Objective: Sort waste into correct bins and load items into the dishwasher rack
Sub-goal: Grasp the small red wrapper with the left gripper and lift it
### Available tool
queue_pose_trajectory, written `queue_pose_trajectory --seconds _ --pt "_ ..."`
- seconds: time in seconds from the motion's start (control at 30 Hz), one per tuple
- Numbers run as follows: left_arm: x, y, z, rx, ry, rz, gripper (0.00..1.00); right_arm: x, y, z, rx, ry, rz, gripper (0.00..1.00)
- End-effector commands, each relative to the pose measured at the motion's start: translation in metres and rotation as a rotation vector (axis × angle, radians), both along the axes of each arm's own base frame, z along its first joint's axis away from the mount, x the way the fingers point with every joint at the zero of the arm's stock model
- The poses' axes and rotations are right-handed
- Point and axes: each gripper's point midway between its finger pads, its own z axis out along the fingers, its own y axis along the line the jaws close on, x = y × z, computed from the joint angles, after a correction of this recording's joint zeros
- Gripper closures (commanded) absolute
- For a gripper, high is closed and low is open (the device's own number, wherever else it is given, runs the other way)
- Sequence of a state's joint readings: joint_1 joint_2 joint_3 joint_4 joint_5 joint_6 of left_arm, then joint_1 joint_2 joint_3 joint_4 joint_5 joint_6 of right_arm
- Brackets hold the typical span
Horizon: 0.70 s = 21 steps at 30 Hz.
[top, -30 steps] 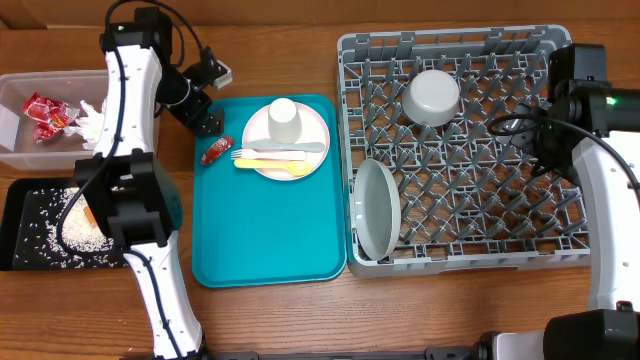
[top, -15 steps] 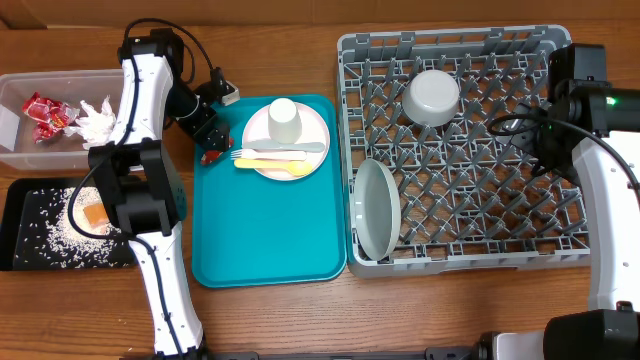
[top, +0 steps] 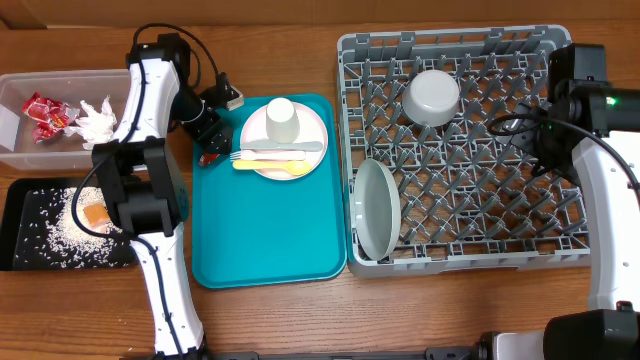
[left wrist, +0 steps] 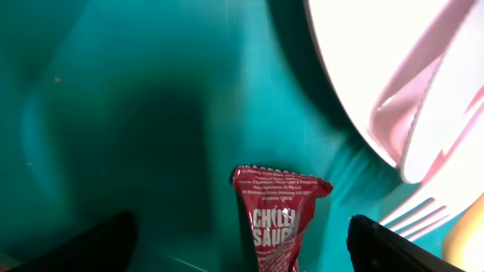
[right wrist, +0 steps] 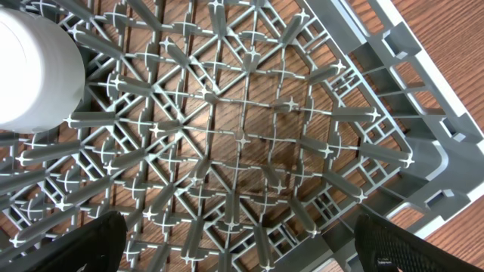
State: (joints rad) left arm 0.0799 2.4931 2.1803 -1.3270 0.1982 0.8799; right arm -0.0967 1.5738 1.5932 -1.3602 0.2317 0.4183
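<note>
Left gripper (top: 210,146) hangs with its jaws well apart over the far left corner of the teal tray (top: 270,230). A red wrapper (left wrist: 276,219) lies between the two dark fingers, neither of which presses on it. From overhead the gripper covers most of this wrapper. In the left wrist view the wrapper's near end is cut off by the picture's lower edge, and its print is only partly legible.

The wrapper's long axis runs straight away from the gripper, with the wide crimped end pointing outward. It lies flat on the tray, just left of the pale plate (top: 258,130). That plate carries an upturned white cup (top: 282,118), white cutlery (top: 270,150) and a yellow spoon (top: 275,166), all lying left to right.

Right gripper (right wrist: 246,253) is spread wide above the pegged grid floor of the grey rack (top: 460,45); only its fingertips show. A round grey bowl (top: 432,95) sits upside down in the rack, and a grey plate (top: 375,208) stands on edge at its left wall.

On the surface to the left, the clear tub (top: 20,150) holds crinkled red wrappers (top: 42,112) and a crumpled napkin (top: 97,120). The black tray (top: 20,255) holds rice (top: 75,225) and an orange cube (top: 96,215).
</note>
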Motion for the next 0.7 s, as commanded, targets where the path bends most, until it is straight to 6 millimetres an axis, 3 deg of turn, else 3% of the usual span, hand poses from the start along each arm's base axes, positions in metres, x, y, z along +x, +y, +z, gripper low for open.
queue_pose_trajectory --seconds 0.0,0.17,0.67 --pt "-0.004 0.003 -0.009 0.025 0.014 -0.024 0.09 0.003 0.000 0.005 0.000 -0.021 -0.001 0.00" --pt "-0.002 0.001 -0.010 0.025 0.005 -0.026 0.21 0.003 0.000 0.005 0.000 -0.021 -0.001 0.00" --pt "-0.003 -0.025 -0.010 0.057 0.008 -0.097 0.26 0.003 0.000 0.005 0.000 -0.021 -0.001 0.00"
